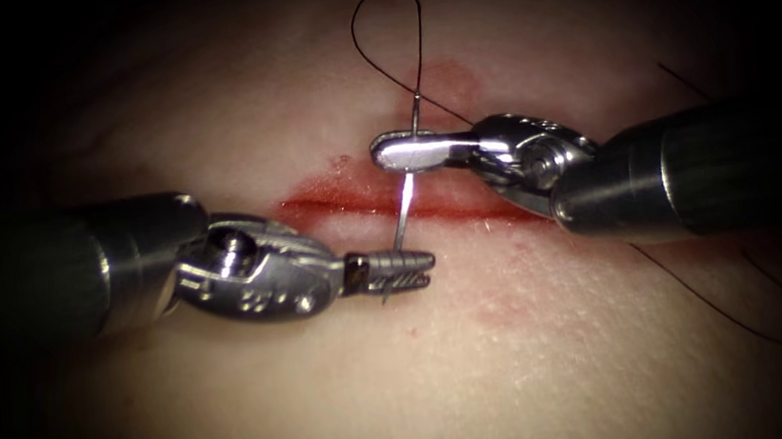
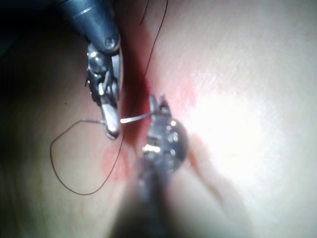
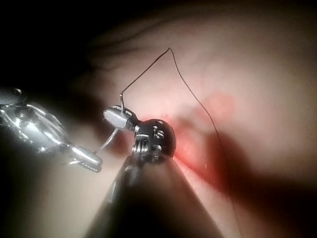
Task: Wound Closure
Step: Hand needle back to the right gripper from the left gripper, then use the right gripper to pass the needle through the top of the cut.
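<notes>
Right arm's shiny steel needle-driver tool (image 1: 396, 152) (image 2: 112, 126) (image 3: 115, 117): jaws closed on the thin curved silver needle (image 1: 404, 211) (image 2: 134, 118) (image 3: 108, 141), gripping it near its thread end; a short bit of needle sticks out past the jaws on the far side, w/ the thin dark thread (image 1: 384, 29) (image 2: 74, 186) (image 3: 195, 96) running off it. Thread makes a tall loop beyond the right tool's jaws, then trails back over the tissue twd the right tool's shaft; more strands lie below that shaft.

Left arm's grey steel needle-driver tool w/ ridged jaws (image 1: 404, 271) (image 2: 159, 106) (image 3: 86, 161): jaws pinched on the needle's other end, near the point. So needle spans betw the two tools, both gripping it. It crosses above the cut and looks clear of the tissue, not embedded.

Pale pink pork-belly tissue (image 1: 539, 368) (image 2: 247, 124) (image 3: 267, 74) under both tools. The dark red slit-like cut (image 1: 332, 201) runs betw the two tool tips, just below the right tool's jaws and just above the left's. Red fluid (image 1: 440, 81) (image 2: 116, 166) (image 3: 198, 153) stains the tissue along the cut and in a patch beyond the right tool's jaws, where the thread crosses.

No containers in the scene.
</notes>
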`<state>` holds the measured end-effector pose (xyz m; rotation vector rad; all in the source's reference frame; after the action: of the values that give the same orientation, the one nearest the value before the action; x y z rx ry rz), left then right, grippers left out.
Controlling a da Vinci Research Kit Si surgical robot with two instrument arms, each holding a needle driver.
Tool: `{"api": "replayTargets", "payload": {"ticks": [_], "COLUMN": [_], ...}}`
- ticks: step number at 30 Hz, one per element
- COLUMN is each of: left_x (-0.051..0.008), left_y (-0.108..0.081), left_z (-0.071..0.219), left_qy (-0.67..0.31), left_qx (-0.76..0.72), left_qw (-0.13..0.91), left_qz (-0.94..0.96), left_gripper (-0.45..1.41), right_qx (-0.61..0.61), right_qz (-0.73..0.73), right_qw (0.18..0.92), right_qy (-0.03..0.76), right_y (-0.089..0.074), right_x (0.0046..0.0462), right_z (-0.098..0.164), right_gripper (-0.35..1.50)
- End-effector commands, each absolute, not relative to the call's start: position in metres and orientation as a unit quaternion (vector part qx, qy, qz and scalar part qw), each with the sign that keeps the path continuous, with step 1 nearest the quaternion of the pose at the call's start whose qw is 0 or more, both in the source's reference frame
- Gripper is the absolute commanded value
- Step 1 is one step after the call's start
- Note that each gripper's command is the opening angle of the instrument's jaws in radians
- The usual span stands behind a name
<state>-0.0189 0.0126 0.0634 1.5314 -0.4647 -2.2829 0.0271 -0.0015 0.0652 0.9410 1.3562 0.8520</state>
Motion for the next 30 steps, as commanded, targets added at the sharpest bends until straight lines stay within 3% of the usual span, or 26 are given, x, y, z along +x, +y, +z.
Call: {"api": "replayTargets", "payload": {"ticks": [1, 5, 6, 7, 8, 10, 11, 21, 23, 24, 28, 30], "left_x": [-0.0194, -0.0195, -0.0195, -0.0194, -0.0194, -0.0189, -0.0187, -0.0128, -0.0109, -0.0092, -0.0075, -0.0072], "left_y": [0.013, 0.013, 0.013, 0.013, 0.013, 0.013, 0.014, 0.013, 0.012, 0.013, 0.014, 0.014], "left_z": [0.064, 0.064, 0.064, 0.064, 0.064, 0.063, 0.063, 0.060, 0.060, 0.060, 0.062, 0.064], "left_qy": [-0.164, -0.161, -0.145, -0.136, -0.136, -0.101, -0.093, 0.059, 0.099, 0.131, 0.156, 0.158], "left_qx": [0.541, 0.542, 0.548, 0.550, 0.550, 0.561, 0.564, 0.619, 0.617, 0.608, 0.591, 0.579], "left_qw": [0.176, 0.172, 0.150, 0.138, 0.138, 0.093, 0.085, -0.001, -0.013, -0.021, -0.050, -0.077], "left_qz": [-0.806, -0.806, -0.810, -0.812, -0.812, -0.816, -0.816, -0.783, -0.780, -0.783, -0.790, -0.796], "left_gripper": [-0.35, -0.35, -0.01, 0.15, 0.15, 0.53, 0.54, 0.48, 0.31, 0.09, -0.27, -0.32], "right_qx": [0.403, 0.399, 0.393, 0.388, 0.388, 0.362, 0.352, 0.180, 0.143, 0.116, 0.050, 0.020], "right_qz": [0.372, 0.375, 0.371, 0.366, 0.366, 0.355, 0.349, 0.234, 0.198, 0.172, 0.117, 0.082], "right_qw": [0.599, 0.599, 0.603, 0.606, 0.606, 0.621, 0.631, 0.750, 0.768, 0.778, 0.796, 0.809], "right_qy": [0.584, 0.584, 0.587, 0.591, 0.591, 0.597, 0.596, 0.591, 0.592, 0.593, 0.592, 0.582], "right_y": [-0.001, -0.001, -0.001, -0.001, -0.001, 0.000, 0.000, 0.003, 0.003, 0.003, 0.004, 0.004], "right_x": [0.0274, 0.0273, 0.0273, 0.0273, 0.0273, 0.0273, 0.0273, 0.0285, 0.0293, 0.0300, 0.0320, 0.0327], "right_z": [0.065, 0.065, 0.065, 0.065, 0.065, 0.066, 0.066, 0.068, 0.068, 0.068, 0.067, 0.067], "right_gripper": [-0.35, -0.35, -0.35, -0.35, -0.35, -0.35, -0.35, -0.35, -0.35, -0.35, -0.35, -0.35]}}
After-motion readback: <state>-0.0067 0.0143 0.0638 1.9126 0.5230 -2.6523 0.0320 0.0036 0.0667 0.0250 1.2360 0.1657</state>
